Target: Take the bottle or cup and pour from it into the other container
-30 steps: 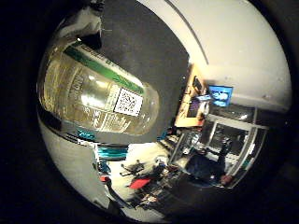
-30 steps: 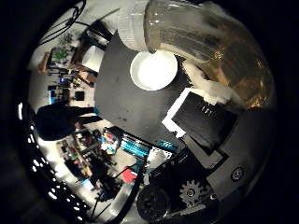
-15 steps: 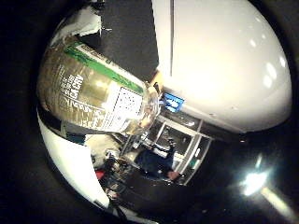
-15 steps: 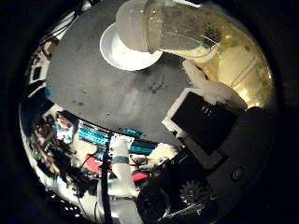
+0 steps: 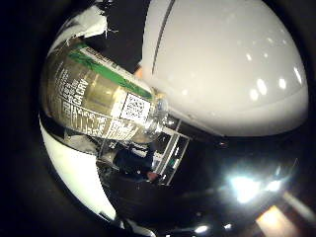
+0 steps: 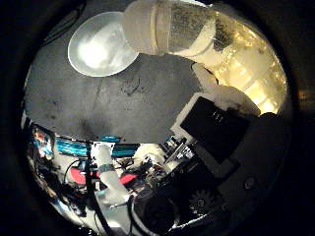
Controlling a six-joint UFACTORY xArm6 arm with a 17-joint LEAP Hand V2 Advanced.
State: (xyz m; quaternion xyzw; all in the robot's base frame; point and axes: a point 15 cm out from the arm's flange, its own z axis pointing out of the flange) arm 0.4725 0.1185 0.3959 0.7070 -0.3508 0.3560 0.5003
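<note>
The white-and-black robot hand (image 6: 221, 123) grips a clear plastic bottle (image 6: 206, 34), tilted, its mouth beside a white round bowl (image 6: 101, 44) on the dark table (image 6: 142, 103).

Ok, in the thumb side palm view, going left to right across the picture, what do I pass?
White bowl on the dark table → the hand's white finger → the clear bottle held in the right hand.

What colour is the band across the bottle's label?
Green, running across the bottle's label; clearest in the little finger side palm view.
</note>
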